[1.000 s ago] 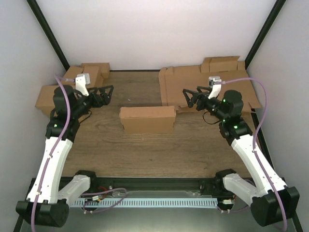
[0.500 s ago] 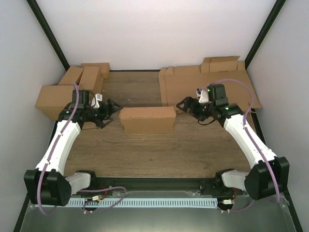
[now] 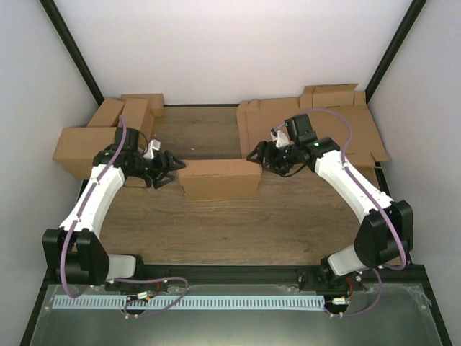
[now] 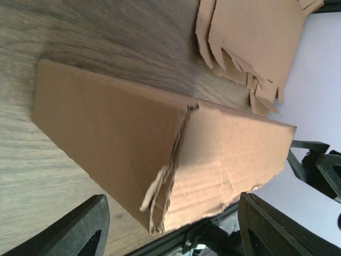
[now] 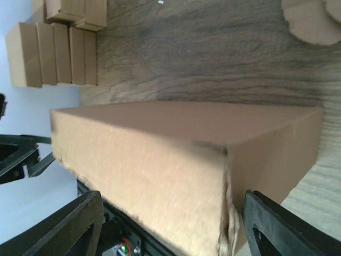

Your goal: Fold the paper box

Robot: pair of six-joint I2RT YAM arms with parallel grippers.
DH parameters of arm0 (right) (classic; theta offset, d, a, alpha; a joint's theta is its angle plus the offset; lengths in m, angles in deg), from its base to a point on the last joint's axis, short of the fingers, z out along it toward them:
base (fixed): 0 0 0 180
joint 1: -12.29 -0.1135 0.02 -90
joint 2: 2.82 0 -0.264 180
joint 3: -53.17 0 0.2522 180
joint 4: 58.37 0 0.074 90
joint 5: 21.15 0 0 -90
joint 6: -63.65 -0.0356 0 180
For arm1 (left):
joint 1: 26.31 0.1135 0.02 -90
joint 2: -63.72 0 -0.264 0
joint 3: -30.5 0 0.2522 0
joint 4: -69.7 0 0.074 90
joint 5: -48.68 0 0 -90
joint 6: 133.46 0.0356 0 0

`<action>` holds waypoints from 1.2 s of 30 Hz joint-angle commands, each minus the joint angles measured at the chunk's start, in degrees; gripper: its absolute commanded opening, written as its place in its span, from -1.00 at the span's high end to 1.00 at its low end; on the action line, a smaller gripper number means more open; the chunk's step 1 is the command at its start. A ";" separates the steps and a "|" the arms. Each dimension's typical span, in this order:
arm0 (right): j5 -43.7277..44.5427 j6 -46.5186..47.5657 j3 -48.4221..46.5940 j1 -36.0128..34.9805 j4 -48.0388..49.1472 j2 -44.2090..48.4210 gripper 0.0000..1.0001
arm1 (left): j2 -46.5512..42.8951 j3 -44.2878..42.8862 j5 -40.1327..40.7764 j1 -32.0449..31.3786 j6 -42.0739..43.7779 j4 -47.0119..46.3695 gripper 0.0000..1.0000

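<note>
Brown cardboard lies at the middle of the wooden tabletop (image 3: pixel 216 223): the paper box (image 3: pixel 220 178), a long folded block set crosswise between my two arms. My left pincer (image 3: pixel 173 169) is at its left end and my right pincer (image 3: pixel 253 158) at its right end, both well above the tabletop. Each one stands wide, with an end of the box framed between its dark fingers (image 4: pixel 85 229). From my wrists I cannot tell whether any finger touches the cardboard. The left end shows a ragged, layered edge at one corner. A pile of flat cardboard sheets (image 3: pixel 277 122) lies at the far right, and a cluster of cartons (image 3: pixel 108 130) stands at the far left, both apart from the box.
</note>
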 commanded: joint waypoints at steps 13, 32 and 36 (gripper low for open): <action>-1.59 0.61 -2.12 -1.79 2.94 -2.81 -0.36 | 3.25 -0.17 -4.55 -1.02 3.75 -8.17 0.10; 5.74 3.43 19.35 -7.88 21.60 13.81 -0.59 | -17.12 14.31 5.54 -2.20 0.80 -8.91 -0.30; 10.74 -1.44 32.23 -7.99 16.89 24.79 -1.00 | -21.74 15.34 10.90 -1.52 1.07 -1.25 -1.00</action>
